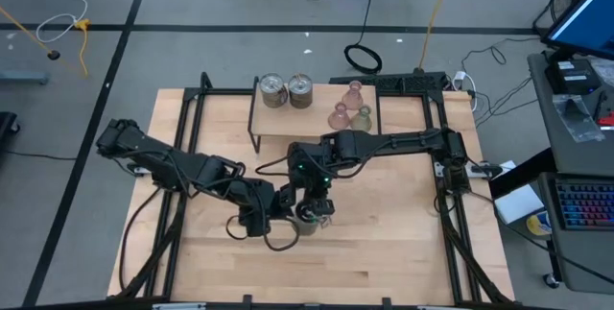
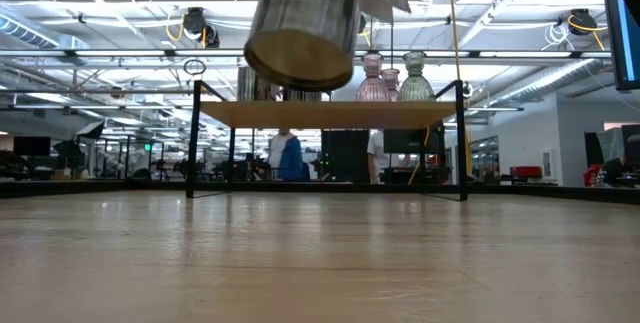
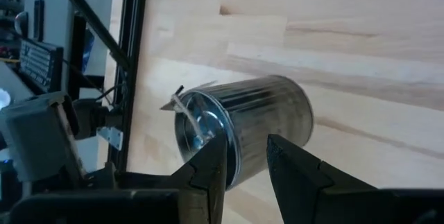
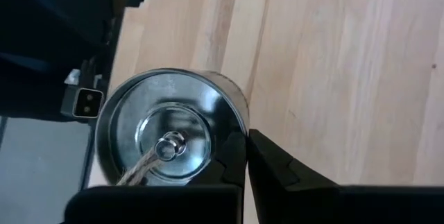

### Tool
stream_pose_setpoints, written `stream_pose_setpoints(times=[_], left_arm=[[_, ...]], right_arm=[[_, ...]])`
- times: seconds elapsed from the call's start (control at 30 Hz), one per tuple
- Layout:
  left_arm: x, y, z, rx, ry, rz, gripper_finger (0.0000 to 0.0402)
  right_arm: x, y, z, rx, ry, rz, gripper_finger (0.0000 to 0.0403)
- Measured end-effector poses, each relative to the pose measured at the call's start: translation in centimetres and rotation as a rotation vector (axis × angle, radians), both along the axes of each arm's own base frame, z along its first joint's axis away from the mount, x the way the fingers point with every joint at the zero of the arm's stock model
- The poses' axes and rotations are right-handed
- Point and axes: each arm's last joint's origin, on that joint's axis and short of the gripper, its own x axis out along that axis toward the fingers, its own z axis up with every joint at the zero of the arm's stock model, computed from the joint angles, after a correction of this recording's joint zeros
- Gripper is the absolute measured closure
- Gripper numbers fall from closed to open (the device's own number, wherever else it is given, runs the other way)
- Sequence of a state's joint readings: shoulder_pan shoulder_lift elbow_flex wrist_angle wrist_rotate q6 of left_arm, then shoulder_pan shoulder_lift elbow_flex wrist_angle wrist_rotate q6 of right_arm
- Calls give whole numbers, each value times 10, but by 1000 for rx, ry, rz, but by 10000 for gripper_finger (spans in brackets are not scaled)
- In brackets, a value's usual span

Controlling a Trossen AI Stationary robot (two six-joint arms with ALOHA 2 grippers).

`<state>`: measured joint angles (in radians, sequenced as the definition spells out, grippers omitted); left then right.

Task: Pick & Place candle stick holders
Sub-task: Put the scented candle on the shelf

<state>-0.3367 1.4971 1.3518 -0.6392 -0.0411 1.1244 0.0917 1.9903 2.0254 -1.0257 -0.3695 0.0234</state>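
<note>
One shiny silver round holder (image 1: 307, 219) is lifted off the table near its middle. In the low view (image 2: 305, 18) it hangs tilted. My right gripper (image 4: 248, 139) is shut on it. My left gripper (image 3: 246, 151) is open right beside it, its fingers on either side of the holder's wall near the open end; I cannot tell whether they touch. Two more silver holders (image 1: 287, 90) and three tinted glass ones (image 1: 349, 108) stand on the raised wooden shelf (image 1: 288, 123) at the back. My right gripper pinches the silver holder's rim wall (image 4: 236, 123), one finger (image 4: 232, 158) inside the open top and one (image 4: 281, 168) outside. The fingers come from above, pointing down. The holder hangs below them, tilted and clear of the table.
The shelf stands on black legs at the table's far middle, shown in the low view (image 2: 330, 113) with the glass holders (image 2: 395, 78) on top. Black frame rails (image 1: 182, 137) run along the table's left and right sides. Bare wood lies along the near edge.
</note>
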Motion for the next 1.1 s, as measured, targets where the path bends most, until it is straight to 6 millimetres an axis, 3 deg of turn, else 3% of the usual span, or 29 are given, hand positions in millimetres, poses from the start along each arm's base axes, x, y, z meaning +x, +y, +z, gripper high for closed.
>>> stream_pose_setpoints(times=[0.27, 0.37, 0.63, 0.87, 1.1], left_arm=[[0, -7, -3, 60, -14, 10, 293], [-1, -8, -11, 149, -45, 53, 293], [0, -7, -38, 414, -108, -23, 293], [-2, -19, -38, 372, -131, -39, 293], [-10, -17, -35, 276, -110, 203, 293]], right_arm=[[0, 0, 0, -21, -16, 30, 403], [-1, 0, 0, -30, -15, 51, 403], [-7, -1, -3, -43, 36, 81, 403], [-6, -4, -3, -54, 29, 74, 403], [-4, -12, -6, -151, 20, 39, 403]])
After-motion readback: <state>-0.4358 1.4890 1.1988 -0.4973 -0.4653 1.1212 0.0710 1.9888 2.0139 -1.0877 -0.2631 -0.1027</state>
